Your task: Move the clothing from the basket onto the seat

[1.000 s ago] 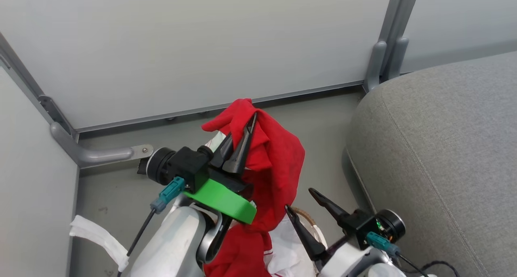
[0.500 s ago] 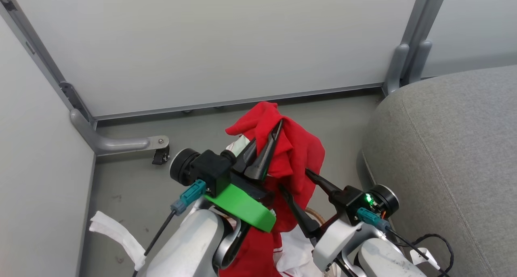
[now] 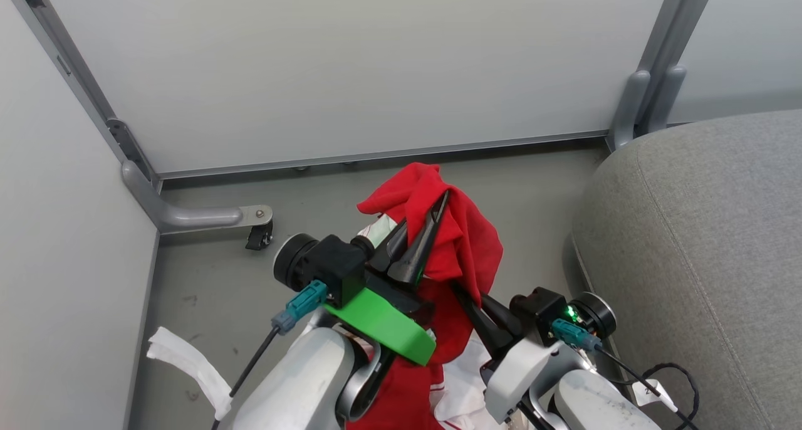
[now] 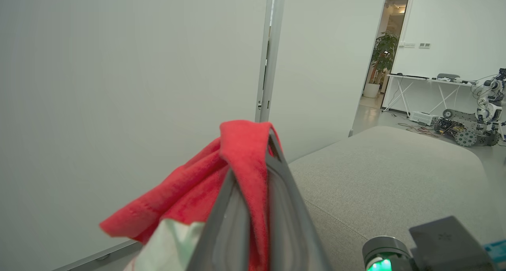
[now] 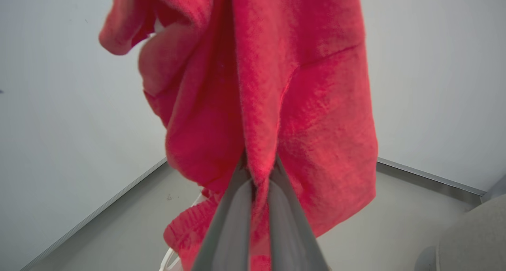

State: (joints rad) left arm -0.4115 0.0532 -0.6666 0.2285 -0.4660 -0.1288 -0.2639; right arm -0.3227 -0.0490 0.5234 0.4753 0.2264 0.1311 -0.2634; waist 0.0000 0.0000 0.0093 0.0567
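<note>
Mid-frame, left pincer (image 3: 431,222) and right pincer (image 3: 467,295) both pinch the soft red cloth (image 3: 467,245) high, ready for the grey fabric seat (image 3: 702,229).

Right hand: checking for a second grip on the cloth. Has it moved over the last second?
Yes. The right hand has shifted left, away from the edge of the grey woven sofa cushion, and closed on the hanging bright red fabric garment.

Head view looks down from above, while both wrist views press close to the shared clothing (image 3: 468,245)
</note>
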